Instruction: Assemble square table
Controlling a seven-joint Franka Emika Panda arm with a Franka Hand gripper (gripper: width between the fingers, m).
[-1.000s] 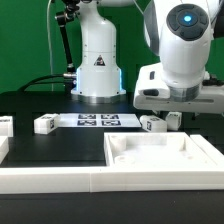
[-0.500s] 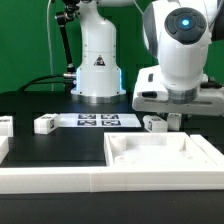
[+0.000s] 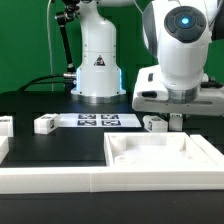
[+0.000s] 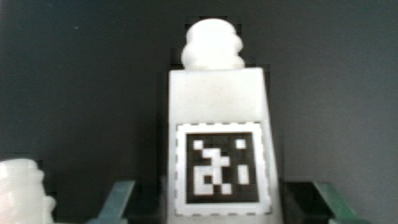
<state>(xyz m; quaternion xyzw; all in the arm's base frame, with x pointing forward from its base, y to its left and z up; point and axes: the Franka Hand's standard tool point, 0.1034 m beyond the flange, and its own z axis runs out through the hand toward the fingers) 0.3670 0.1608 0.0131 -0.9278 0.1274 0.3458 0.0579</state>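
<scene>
Gripper (image 3: pixel 166 121) is down at the black table (image 3: pixel 55 147), just behind the far rim of the square tabletop (image 3: pixel 128 151) on the exterior view's right. The wrist view shows the gripper (image 4: pixel 217 203) closed: the two dark fingers (image 4: pixel 125 200) grip the tagged leg (image 4: pixel 217 120) from either side. The tagged leg lies flat on the table, black-and-white tag facing up and a rounded peg on the end away from the fingers. In the exterior view its near end shows below the gripper. The neighbour leg (image 3: pixel 151 124) sits just beside the gripper, toward the exterior view's left. A rounded white piece (image 4: pixel 22 185) shows in a corner of the wrist view, but I cannot tell which part it is. The tabletop lies rimmed face up, between the gripper and the long white rail (image 3: pixel 60 181). The marker board (image 3: pixel 96 120) is flat in front of the white robot base (image 3: pixel 97 62). The loose leg (image 3: pixel 45 124) rests near the board's left end, and the edge leg (image 3: pixel 4 126) is cut off at the frame's left border.
</scene>
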